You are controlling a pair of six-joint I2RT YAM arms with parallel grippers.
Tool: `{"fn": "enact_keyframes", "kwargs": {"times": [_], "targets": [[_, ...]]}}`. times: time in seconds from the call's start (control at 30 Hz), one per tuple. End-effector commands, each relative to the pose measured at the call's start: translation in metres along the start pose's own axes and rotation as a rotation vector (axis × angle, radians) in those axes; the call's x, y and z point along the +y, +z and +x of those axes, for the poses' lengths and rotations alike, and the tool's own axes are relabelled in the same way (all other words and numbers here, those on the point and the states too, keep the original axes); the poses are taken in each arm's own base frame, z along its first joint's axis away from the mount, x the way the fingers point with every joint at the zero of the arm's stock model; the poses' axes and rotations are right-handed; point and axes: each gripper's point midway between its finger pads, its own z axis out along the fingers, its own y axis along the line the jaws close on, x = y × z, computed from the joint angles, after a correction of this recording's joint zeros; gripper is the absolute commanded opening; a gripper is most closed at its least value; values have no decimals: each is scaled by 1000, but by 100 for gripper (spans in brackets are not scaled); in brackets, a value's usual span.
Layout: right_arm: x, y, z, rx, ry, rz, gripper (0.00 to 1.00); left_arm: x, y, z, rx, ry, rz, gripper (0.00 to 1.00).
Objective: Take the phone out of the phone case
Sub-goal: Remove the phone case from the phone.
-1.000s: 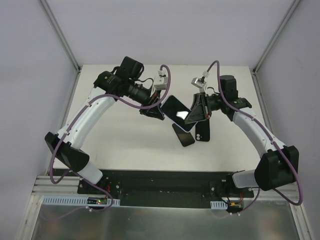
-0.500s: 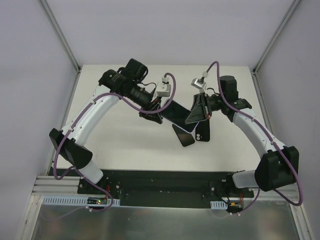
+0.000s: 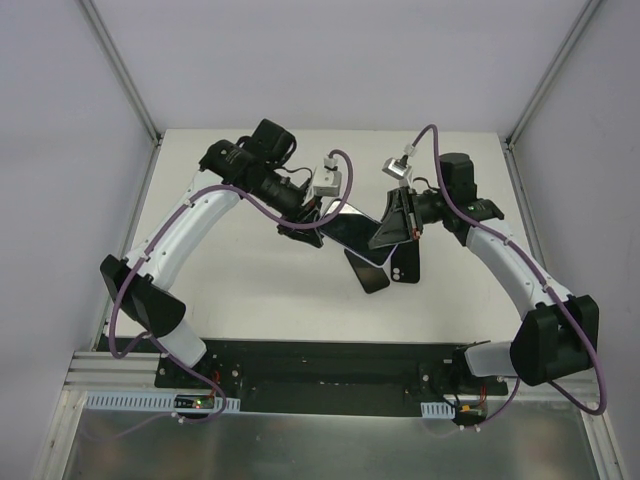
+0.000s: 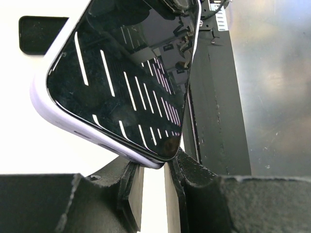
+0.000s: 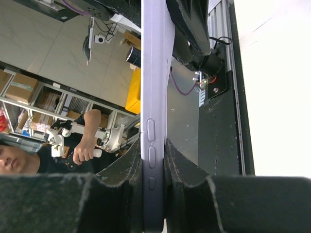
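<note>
Phone (image 3: pixel 352 230) in lilac case (image 5: pixel 153 73) hangs mid-frame above white worktop (image 3: pixel 250 280), w/ pale walls (image 3: pixel 330 60) behind. Long axis runs approx upper left to lower right, screen up. Left end effector (image 3: pixel 318 224) clamped on its left end, right end effector (image 3: pixel 392 232) clamped on right end.

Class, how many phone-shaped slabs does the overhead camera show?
3. The lilac-cased phone is held between the left gripper and right gripper. Two lie on the table beneath: the left dark slab and the right dark slab. More could be hidden.
</note>
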Motion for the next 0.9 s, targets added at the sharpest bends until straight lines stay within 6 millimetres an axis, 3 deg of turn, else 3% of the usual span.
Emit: {"fn": "enact_keyframes", "kwargs": {"times": [0.0, 0.37, 0.6, 0.77, 0.87], "targets": [[33, 10, -8, 36, -176, -39, 0, 13, 22, -19, -106, 148, 56, 0], [41, 13, -5, 54, -185, -58, 0, 43, 35, -12, -113, 87, 38, 0], [43, 13, -4, 53, -196, -57, 0, 46, 28, -5, -152, 42, 57, 0], [29, 9, -11, 1, -207, 9, 0, 39, 14, -3, -176, 7, 46, 21], [20, 6, -16, -33, -211, 53, 0, 29, 9, -2, -173, -13, 35, 42]]}}
